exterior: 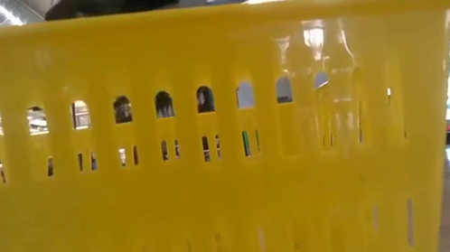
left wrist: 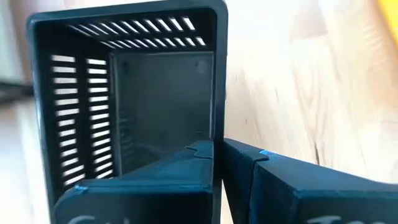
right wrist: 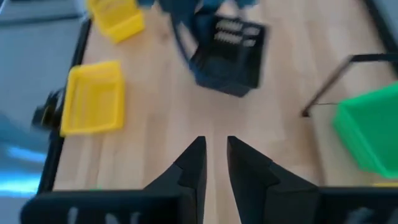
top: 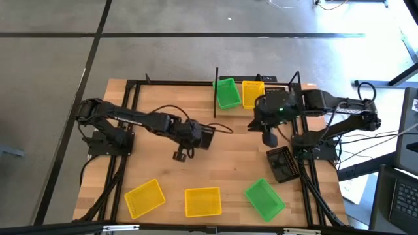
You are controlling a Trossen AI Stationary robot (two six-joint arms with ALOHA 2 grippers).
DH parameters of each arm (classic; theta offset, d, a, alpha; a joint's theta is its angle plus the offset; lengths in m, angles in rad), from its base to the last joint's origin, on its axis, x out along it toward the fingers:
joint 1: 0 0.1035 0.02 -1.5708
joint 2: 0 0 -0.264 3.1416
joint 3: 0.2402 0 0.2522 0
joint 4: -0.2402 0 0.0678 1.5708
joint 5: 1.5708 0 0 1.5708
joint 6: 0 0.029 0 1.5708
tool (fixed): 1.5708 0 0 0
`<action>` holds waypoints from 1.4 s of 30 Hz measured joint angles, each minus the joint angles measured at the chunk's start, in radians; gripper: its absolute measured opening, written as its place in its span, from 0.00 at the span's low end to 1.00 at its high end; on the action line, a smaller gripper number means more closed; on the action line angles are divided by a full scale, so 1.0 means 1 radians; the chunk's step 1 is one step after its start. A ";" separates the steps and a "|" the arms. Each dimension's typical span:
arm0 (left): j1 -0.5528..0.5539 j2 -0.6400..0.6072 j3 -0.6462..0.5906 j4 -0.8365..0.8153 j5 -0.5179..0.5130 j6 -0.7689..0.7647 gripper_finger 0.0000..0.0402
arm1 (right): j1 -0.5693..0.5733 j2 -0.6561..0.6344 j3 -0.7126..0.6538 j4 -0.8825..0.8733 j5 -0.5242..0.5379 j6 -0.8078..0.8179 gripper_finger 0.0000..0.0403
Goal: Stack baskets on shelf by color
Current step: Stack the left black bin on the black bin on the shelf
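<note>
My left gripper [top: 196, 137] is over the middle of the table, shut on a black basket [top: 202, 136], which also shows in the right wrist view [right wrist: 227, 53]. My right gripper [top: 269, 138] hangs open and holds nothing, to the right of it and in front of the shelf [top: 216, 98]. A green basket [top: 227, 93] and a yellow basket [top: 253, 93] sit side by side on the shelf at the far edge. Two yellow baskets [top: 144, 198] [top: 203, 202] and a green one [top: 264, 199] lie along the near edge. My left gripper pinches one wall of the black basket [left wrist: 219, 93] at its rim, with one finger [left wrist: 180, 168] inside the basket and the other [left wrist: 267, 171] outside. The fingers slant down from the table's left. The basket is tipped, with its open side facing the wrist.
Another black basket [top: 283, 163] lies on the table's right side, near the right arm's base. Thin black shelf posts [top: 297, 85] stand at the far edge. A yellow basket [exterior: 210, 147] fills the low view. Bare wood lies between the two grippers and the near row.
</note>
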 joint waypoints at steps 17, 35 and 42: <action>0.086 0.000 0.221 -0.080 0.155 0.128 0.00 | 0.018 0.242 0.000 0.191 0.064 -0.396 0.15; 0.089 0.000 0.221 -0.079 0.174 0.119 0.00 | 0.018 0.340 0.001 0.234 0.178 -0.474 0.19; 0.088 0.000 0.221 -0.082 0.174 0.120 0.00 | 0.017 0.340 0.001 0.245 0.164 -0.529 0.21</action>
